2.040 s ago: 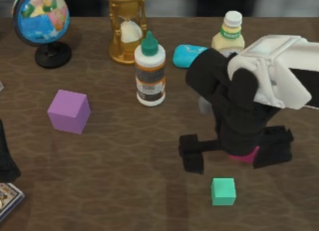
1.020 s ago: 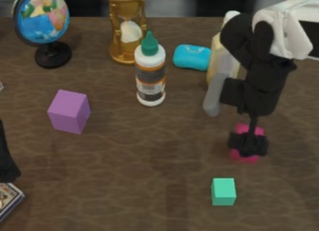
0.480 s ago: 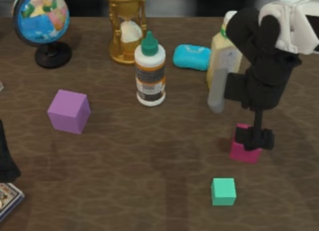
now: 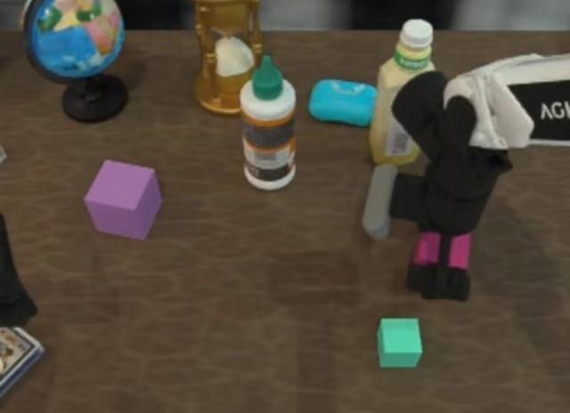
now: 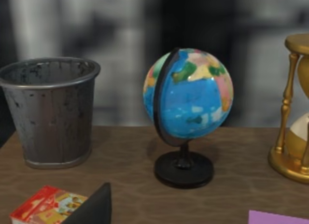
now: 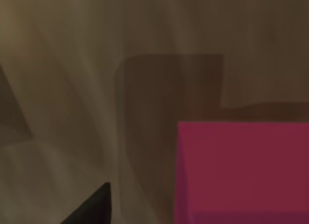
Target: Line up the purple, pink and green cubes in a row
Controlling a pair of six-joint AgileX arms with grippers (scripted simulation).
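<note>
The pink cube (image 4: 443,249) rests on the table at the right. My right gripper (image 4: 441,263) has come down over it, open. Its near finger covers the cube's lower front. In the right wrist view the pink cube (image 6: 241,171) fills the corner, and bare table shows between it and one dark fingertip (image 6: 94,207). In front of the pink cube lies the green cube (image 4: 399,342). Far to the left stands the purple cube (image 4: 123,199), and a corner of it (image 5: 277,218) shows in the left wrist view. My left gripper (image 4: 9,293) is parked at the left edge.
Along the back stand a globe (image 4: 71,39), a gold hourglass (image 4: 224,48), a white glue bottle (image 4: 268,128), a turquoise soap bar (image 4: 343,101) and a yellow sauce bottle (image 4: 403,93). A grey bin (image 5: 48,110) stands past the globe. A card box (image 4: 13,355) lies at the front left.
My right arm turned its gripper downwards above the pink cube, then dropped lower, so its fingers now flank the cube. None of the three cubes has moved. The left arm stayed still.
</note>
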